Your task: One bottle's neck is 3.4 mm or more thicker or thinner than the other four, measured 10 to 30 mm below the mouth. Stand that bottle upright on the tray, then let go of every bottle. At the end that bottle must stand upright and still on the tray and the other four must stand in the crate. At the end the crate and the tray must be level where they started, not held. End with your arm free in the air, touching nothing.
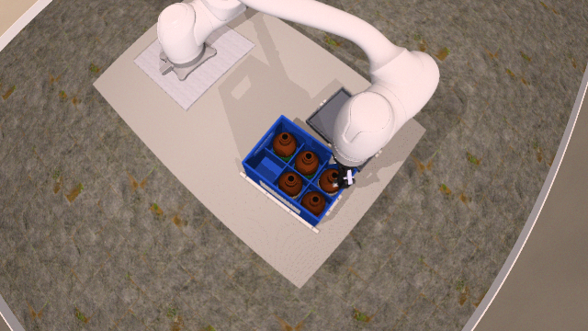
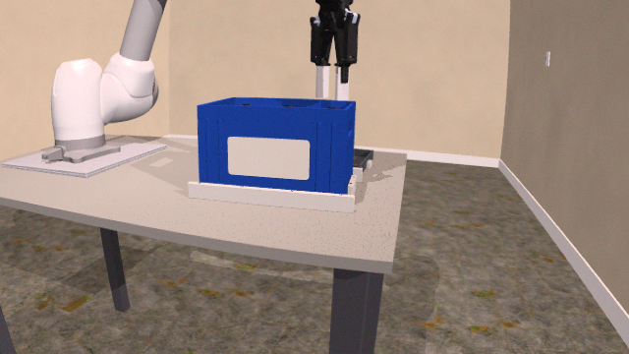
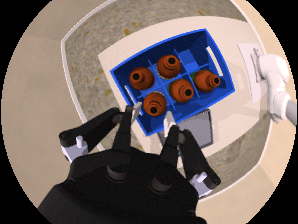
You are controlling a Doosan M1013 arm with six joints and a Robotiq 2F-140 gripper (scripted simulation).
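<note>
The blue crate [image 1: 255, 174] [image 2: 213, 152] [image 3: 197, 106] stands level, with brown bottles upright in its compartments. The tray-side row holds an end bottle [image 1: 328, 182] [image 3: 154, 103], a middle bottle [image 1: 306, 165] [image 3: 180, 92] and another end bottle [image 1: 284, 146] [image 3: 205, 81]. The far row holds two bottles, one in the middle [image 1: 289, 185] [image 3: 168, 67] and one at the end [image 1: 313, 203] [image 3: 141, 79]. My gripper [image 1: 345, 177] [image 2: 332, 90] [image 3: 153, 112] is partly open and empty, above the crate rim by the first end bottle. Neck widths cannot be told. The grey tray [image 1: 327, 115] [image 2: 364, 157] [image 3: 201, 131] bears no visible bottle; my arm hides part of it.
One corner compartment [image 1: 267, 167] [image 3: 187, 58] of the crate is empty. A white strip [image 1: 280, 203] [image 2: 270, 196] runs along the crate's long side. The arm's base stands on a pale plate [image 1: 188, 98] [image 2: 133, 156] at the table's other end.
</note>
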